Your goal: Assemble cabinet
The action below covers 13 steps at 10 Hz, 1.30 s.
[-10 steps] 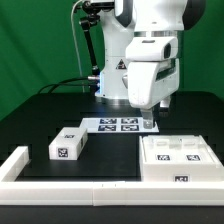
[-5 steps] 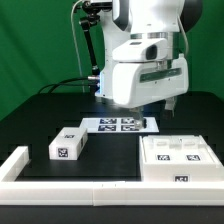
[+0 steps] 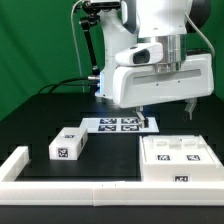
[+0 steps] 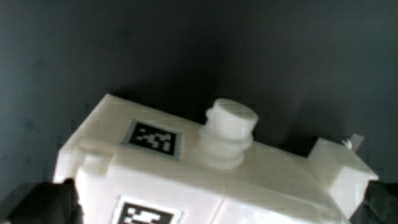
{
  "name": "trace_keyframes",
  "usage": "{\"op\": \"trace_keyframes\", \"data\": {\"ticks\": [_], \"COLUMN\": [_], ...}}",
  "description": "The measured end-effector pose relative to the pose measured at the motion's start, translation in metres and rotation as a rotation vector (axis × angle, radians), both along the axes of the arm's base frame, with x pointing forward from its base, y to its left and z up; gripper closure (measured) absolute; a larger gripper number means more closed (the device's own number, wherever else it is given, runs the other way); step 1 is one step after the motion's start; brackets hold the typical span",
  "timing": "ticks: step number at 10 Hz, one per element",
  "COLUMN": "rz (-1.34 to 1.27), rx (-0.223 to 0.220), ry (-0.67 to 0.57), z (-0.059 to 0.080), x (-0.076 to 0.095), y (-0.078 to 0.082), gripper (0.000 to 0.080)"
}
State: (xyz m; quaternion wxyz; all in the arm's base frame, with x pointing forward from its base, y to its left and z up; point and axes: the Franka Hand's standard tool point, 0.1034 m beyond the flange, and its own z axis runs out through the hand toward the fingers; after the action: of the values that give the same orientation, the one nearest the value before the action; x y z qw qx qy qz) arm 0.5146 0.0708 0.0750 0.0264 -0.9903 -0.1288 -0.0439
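The white cabinet shell (image 3: pixel 180 158) lies on the black table at the exterior view's right, with tags on its top and front. A smaller white tagged block (image 3: pixel 68 145) lies at the exterior view's left. My gripper (image 3: pixel 166 111) hangs open a little above the shell's back part, touching nothing. In the wrist view the shell (image 4: pixel 267 175) fills the space beneath my gripper (image 4: pixel 214 216). It shows a square tag (image 4: pixel 157 138) and a short round peg (image 4: pixel 228 128). Dark fingertips (image 4: pixel 36 205) stand at either side of it.
The marker board (image 3: pixel 120 124) lies flat on the table behind the parts, near the arm's base. A long white rail (image 3: pixel 20 165) edges the table's front and the exterior view's left corner. A green backdrop stands behind.
The hand has turned at the wrist and shifted slightly toward the exterior view's right. The parts on the table have not moved.
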Motion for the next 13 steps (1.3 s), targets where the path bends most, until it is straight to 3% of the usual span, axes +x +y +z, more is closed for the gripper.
{"op": "trace_keyframes", "data": {"ticks": [3, 5, 8, 10, 13], "rz": [-0.253, -0.26, -0.258, -0.259, -0.247], "rx": [0.02, 0.024, 0.034, 0.038, 0.039], "ry": [0.037, 0.035, 0.044, 0.047, 0.046], "z": [-0.006, -0.015, -0.038, -0.058, -0.058], "x": [-0.007, -0.013, -0.017, -0.019, -0.018], "y": [0.012, 0.014, 0.019, 0.012, 0.014], "gripper": [0.0002, 0.0002, 0.0002, 0.0002, 0.0002]}}
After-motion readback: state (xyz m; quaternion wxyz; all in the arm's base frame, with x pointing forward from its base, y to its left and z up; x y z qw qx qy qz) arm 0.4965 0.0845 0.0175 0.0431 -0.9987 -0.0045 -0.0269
